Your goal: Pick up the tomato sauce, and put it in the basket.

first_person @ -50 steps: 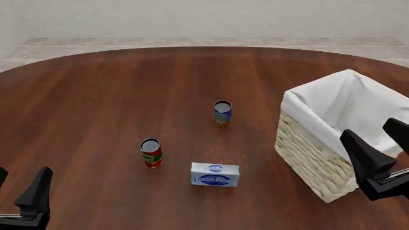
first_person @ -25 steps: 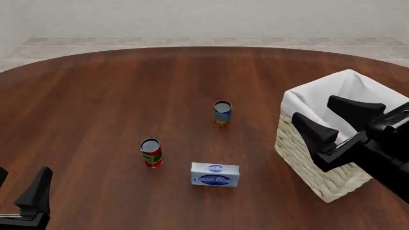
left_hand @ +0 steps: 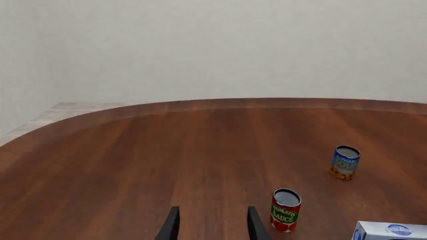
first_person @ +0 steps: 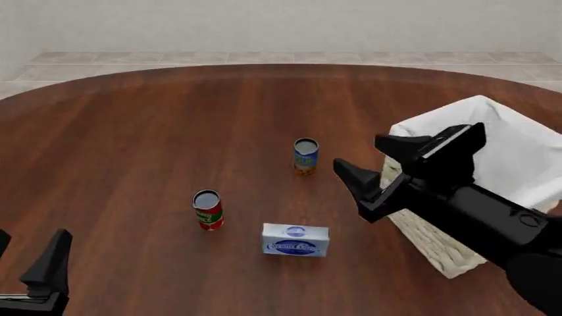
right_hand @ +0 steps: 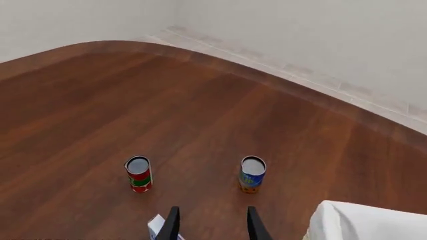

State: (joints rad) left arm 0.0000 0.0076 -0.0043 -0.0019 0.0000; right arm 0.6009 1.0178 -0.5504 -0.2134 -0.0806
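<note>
The tomato sauce (first_person: 208, 210) is a small red can with a green band and grey top, upright on the table left of centre; it also shows as the tomato sauce (left_hand: 285, 209) and the tomato sauce (right_hand: 138, 174). The pale wicker basket (first_person: 439, 234) with white lining stands at the right; a corner of the basket (right_hand: 363, 217) shows in the right wrist view. My right gripper (first_person: 369, 161) is open in the air in front of the basket, well right of the can. My left gripper (first_person: 31, 260) is open at the near left edge, empty.
A blue-and-orange can (first_person: 306, 155) stands behind the centre, close to the right gripper's fingertips. A blue-white box (first_person: 296, 239) lies in front, right of the tomato sauce. The round wooden table (first_person: 131, 131) ends at a tiled floor and wall.
The right arm has swung left and forward from the basket's near side toward the table's middle, its gripper staying open. The left arm and all objects have not moved.
</note>
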